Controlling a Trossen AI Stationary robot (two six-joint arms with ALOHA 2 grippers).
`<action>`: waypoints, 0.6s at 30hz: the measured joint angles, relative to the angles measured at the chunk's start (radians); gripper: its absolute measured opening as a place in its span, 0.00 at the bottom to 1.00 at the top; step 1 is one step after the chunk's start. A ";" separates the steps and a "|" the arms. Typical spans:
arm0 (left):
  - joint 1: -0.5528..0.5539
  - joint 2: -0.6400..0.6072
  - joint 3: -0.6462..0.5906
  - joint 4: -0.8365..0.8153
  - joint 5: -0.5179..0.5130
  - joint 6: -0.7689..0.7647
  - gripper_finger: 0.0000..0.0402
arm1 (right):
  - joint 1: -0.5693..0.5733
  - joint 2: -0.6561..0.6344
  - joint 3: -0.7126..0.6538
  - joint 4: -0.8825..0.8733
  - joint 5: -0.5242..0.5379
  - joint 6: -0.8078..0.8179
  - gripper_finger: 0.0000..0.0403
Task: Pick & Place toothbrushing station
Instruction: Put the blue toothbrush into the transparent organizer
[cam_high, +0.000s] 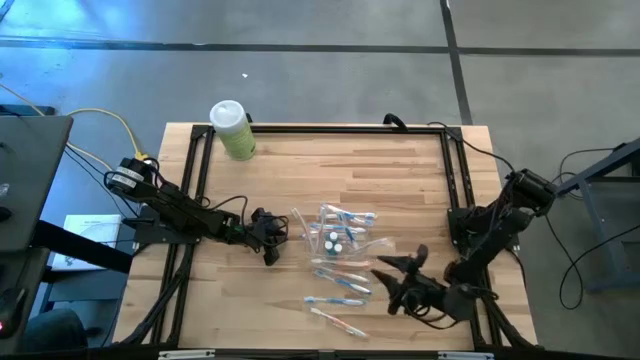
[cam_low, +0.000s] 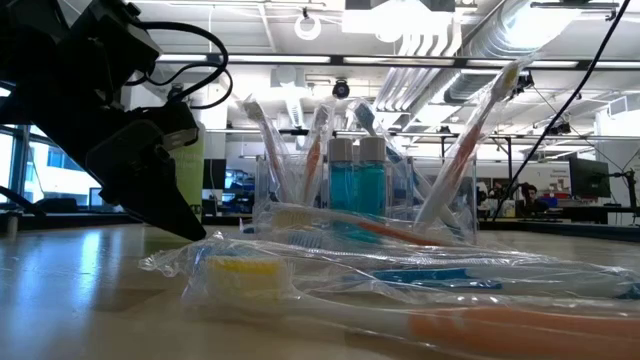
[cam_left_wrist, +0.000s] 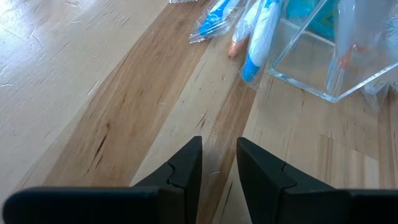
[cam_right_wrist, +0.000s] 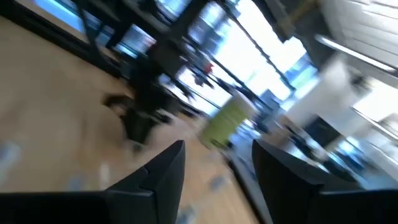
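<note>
The toothbrushing station is a clear plastic holder standing on its base mid-table, with brushes and three small white-capped tubes upright in it. Wrapped toothbrushes lie flat on the wood toward the near edge. My left gripper rests low just left of the holder, its fingers a little apart with nothing between them. My right gripper hovers to the right of the loose brushes, open and empty.
A pale green white-capped bottle stands at the far left corner. Black rails frame the tabletop. More wrapped brushes lie close to the near edge. Bare wood stretches over the far half of the table.
</note>
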 joint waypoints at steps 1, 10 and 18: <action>0.000 0.000 0.000 0.000 0.000 0.000 0.24 | 0.013 0.000 0.000 -0.001 0.059 -0.001 0.44; 0.000 0.000 0.000 0.000 0.001 -0.012 0.24 | 0.117 -0.002 -0.040 -0.113 0.142 0.211 0.39; -0.008 0.000 0.000 0.000 0.003 -0.033 0.24 | 0.171 0.000 -0.139 -0.175 0.118 0.536 0.34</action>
